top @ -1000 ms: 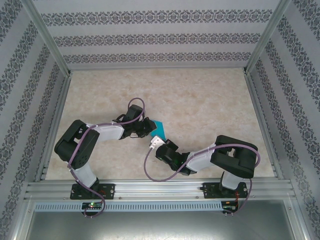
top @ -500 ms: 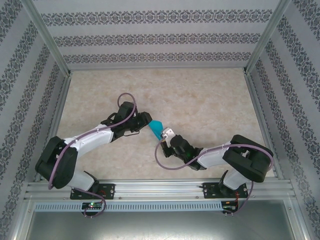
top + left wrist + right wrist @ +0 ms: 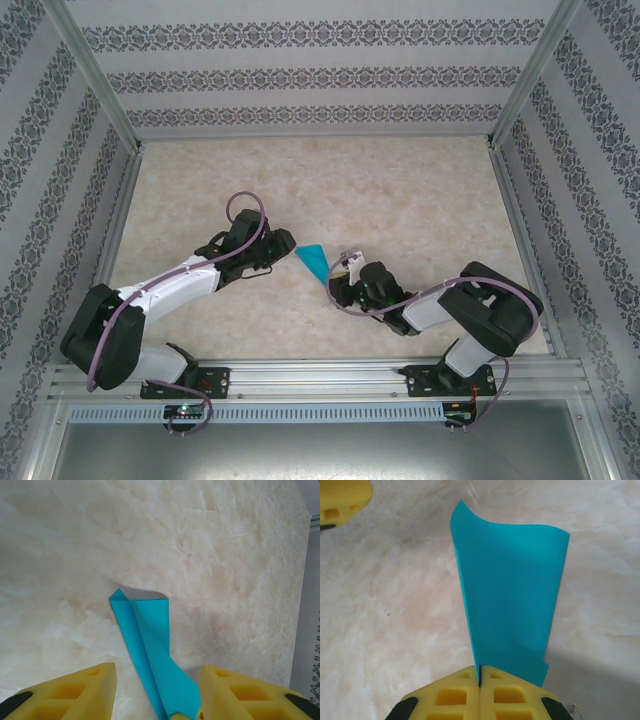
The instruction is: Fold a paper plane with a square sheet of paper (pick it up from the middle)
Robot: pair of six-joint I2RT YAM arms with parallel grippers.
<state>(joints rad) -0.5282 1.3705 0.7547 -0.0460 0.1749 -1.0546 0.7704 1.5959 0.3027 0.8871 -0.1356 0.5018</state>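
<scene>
Paper plane (image 3: 313, 262) mid-frame, low over the worktop (image 3: 400, 190); a narrow creased dart with layered flaps. Right hand (image 3: 480, 679) clenched on its near end; left hand (image 3: 157, 675) released, fingers astride the paper. Folding looks nearly done; final wing creases and set-down probably remain.

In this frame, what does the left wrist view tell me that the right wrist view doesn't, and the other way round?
Left wrist view: the left gripper stands open, its fingers apart on either side of the paper plane, whose centre crease and layered folds read clearly against the table. Right wrist view: the right gripper is shut on the plane's narrow end, the wide end curling away from it, with a left-arm finger in the top left corner. Shared: the same teal plane, yellow fingers and pale marbled tabletop.
</scene>
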